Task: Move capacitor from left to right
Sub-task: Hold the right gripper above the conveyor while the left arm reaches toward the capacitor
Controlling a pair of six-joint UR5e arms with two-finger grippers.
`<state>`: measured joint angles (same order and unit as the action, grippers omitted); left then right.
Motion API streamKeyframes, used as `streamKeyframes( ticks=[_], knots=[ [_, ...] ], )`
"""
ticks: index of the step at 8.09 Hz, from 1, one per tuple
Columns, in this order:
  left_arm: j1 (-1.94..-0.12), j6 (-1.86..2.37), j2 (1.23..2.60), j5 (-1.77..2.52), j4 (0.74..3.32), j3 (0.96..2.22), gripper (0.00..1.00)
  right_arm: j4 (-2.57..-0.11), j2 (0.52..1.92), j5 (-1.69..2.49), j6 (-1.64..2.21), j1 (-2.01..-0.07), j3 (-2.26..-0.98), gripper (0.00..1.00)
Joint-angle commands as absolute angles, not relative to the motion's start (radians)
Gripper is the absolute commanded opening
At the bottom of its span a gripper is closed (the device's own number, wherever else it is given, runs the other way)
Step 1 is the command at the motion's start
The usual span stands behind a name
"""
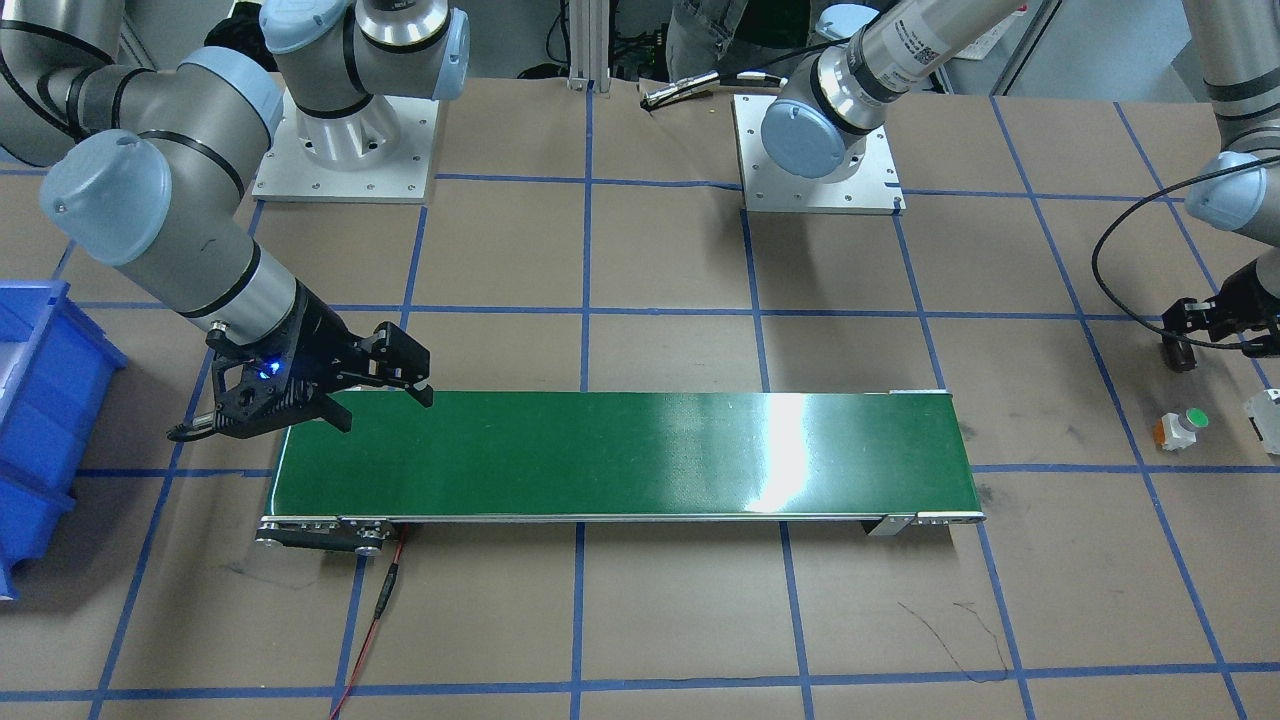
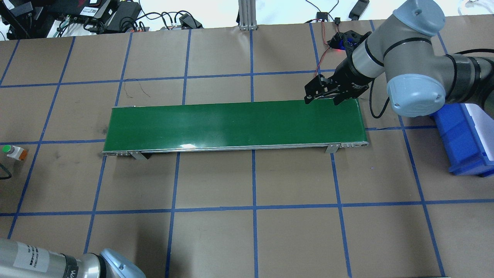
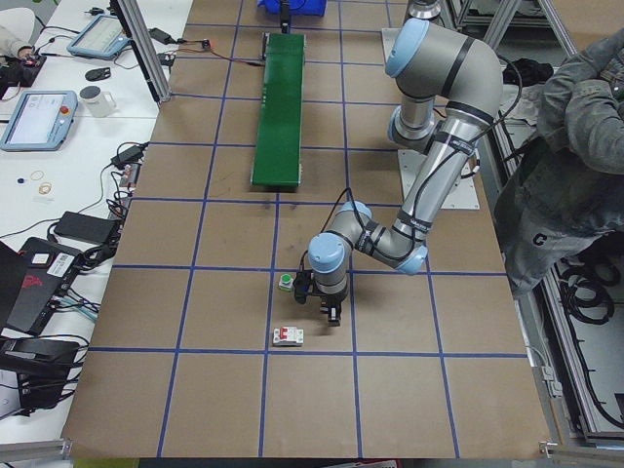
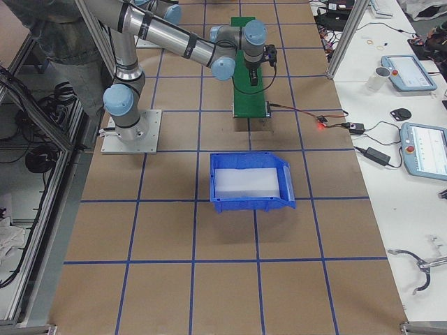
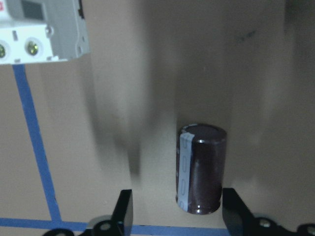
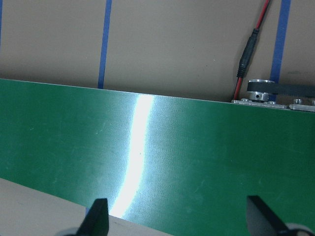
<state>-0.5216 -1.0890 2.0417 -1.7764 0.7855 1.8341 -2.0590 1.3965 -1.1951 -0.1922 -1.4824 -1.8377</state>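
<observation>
The capacitor (image 5: 202,169), a dark brown-black cylinder with a grey stripe, rests on the brown table paper; it also shows in the front-facing view (image 1: 1181,357). My left gripper (image 5: 177,204) is open and low over it, with one fingertip (image 5: 124,206) on each side, and the capacitor sits closer to the right-hand one. In the front-facing view the left gripper (image 1: 1205,325) is at the table's far right. My right gripper (image 1: 385,400) is open and empty over the end of the green conveyor belt (image 1: 620,450); it also shows in the overhead view (image 2: 322,98).
A white push button with a green cap (image 1: 1181,428) and a white-grey blocky component (image 1: 1262,412) lie close to the capacitor. A blue bin (image 2: 463,139) stands beyond the belt's right end. A red cable (image 6: 248,49) runs by the belt's roller.
</observation>
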Motion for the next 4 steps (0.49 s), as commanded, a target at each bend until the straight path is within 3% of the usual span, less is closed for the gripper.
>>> streamKeyframes(
  ticks=[1,4],
  knots=[
    [-0.522,-1.088,2.04,-1.787,0.785,1.833,0.61,-2.077,1.37,-1.192,-0.192,-1.482,-1.838,0.97],
    [-0.523,-1.081,2.042,-1.778,0.785,1.832,0.59,-2.085,1.35,-1.189,-0.192,-1.482,-1.838,0.98]
  ],
)
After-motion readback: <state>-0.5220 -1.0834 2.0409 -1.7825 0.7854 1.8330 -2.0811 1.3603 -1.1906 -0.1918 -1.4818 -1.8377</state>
